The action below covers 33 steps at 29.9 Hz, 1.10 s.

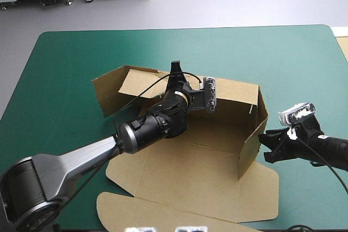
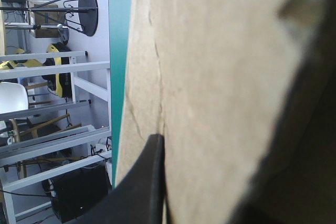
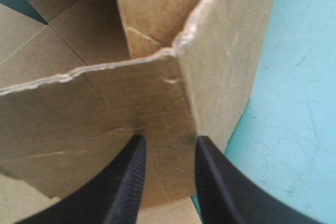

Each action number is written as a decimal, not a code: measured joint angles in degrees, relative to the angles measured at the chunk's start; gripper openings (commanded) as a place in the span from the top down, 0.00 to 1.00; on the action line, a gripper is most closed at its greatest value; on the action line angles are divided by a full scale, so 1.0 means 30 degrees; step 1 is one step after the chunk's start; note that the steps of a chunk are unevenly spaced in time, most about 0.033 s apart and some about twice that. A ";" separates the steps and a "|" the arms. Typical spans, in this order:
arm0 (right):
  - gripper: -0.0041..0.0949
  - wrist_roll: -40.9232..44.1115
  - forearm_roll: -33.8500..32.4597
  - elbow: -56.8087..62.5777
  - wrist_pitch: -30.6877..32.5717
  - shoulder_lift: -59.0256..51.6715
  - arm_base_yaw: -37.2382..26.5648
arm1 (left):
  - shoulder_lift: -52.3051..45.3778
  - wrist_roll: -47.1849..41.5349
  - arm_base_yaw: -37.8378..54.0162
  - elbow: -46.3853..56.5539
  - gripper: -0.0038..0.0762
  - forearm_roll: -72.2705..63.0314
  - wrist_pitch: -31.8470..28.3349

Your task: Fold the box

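Left tool (image 1: pixel 175 68) clenched on box (image 1: pixel 217 150) far wall; right tool (image 3: pixel 170 140) released, at right wall corner

Setting was a robotics lab or workshop. Noted: teal-green covered tabletop (image 1: pixel 70 58) on a bare grey floor (image 1: pixel 217 4); beyond it stood white metal racks (image 2: pixel 52 69) and a black round-based stand (image 2: pixel 88 11).

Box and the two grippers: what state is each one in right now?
box: partly folded, far and right walls raised, near flaps lying flat.
left gripper: shut on the box's far wall.
right gripper: open, fingertips close to the right wall's outer face.
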 measured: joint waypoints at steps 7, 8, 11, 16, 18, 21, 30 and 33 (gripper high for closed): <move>0.44 -0.2241 0.2196 0.0000 0.0134 0.0779 0.0312 | 0.0000 0.0000 0.0000 0.0000 0.96 0.0005 0.0000; 0.44 -0.2331 0.2451 0.0000 -0.0040 0.0966 0.0611 | 0.0000 0.0000 0.0000 0.0000 0.96 0.0005 0.0000; 0.45 -0.2351 0.2756 0.0000 -0.1060 0.1542 0.1934 | 0.0000 0.0000 0.0000 0.0000 0.96 -0.0015 0.0000; 0.53 -0.1874 0.2794 0.0000 -0.4451 0.2444 0.4789 | 0.0000 0.0404 -0.0337 0.0000 0.96 0.0073 0.0532; 0.53 -0.1186 0.2794 0.0000 -0.5570 0.2540 0.5559 | 0.0000 0.0442 -0.0510 0.0000 0.96 0.0267 0.0809; 0.53 -0.0315 0.2794 0.0048 -0.6570 0.2558 0.6018 | 0.0047 0.0489 -0.0617 0.0000 0.96 0.0452 0.0976; 0.53 0.1104 0.2753 0.0055 -0.7147 0.2558 0.6135 | 0.0210 0.0084 -0.0757 0.0023 0.96 0.1998 0.1298; 0.53 0.1635 0.2434 0.0055 -0.7216 0.2538 0.6135 | 0.0321 -0.0450 -0.0779 0.0077 0.96 0.2452 0.1391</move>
